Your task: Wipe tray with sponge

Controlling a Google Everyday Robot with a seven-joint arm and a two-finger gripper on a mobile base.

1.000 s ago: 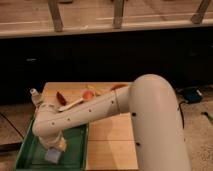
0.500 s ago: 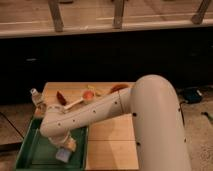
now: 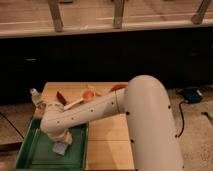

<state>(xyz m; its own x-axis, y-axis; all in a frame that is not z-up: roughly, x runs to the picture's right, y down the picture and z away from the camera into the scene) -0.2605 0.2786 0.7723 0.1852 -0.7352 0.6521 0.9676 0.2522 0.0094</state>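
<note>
Nearest lies one tray (image 3: 34,151), green, shallow and rectangular with a raised rim. It sits on the front left corner of the one light wooden table (image 3: 107,136). Inside the tray, towards its right half, lies one sponge (image 3: 59,148), a small pale blue-grey block, soft-looking, flat on the tray's floor and far smaller than the tray.

The one gripper (image 3: 62,140) stands directly over the sponge and meets its top. The claw is shut. One thick white arm (image 3: 90,112) dotted with small dark holes bends above the tray's back rim and runs up and to the right of the tray to a large rounded white body (image 3: 150,125).

Behind the tray, near the table's left edge, stands one small clear bottle (image 3: 36,99) with a white cap. To the right of the bottle and further back than the tray lie several small things: one dark red piece (image 3: 61,97), one pale long piece (image 3: 74,104), one round orange thing (image 3: 88,95) and one reddish-orange thing (image 3: 117,87) partly hidden by the arm. What they are is unclear.

Well to the right of the tray, on the floor, sits one blue object (image 3: 190,95). Farthest back is a dark wall (image 3: 100,55), and above it three upright posts (image 3: 118,12).
</note>
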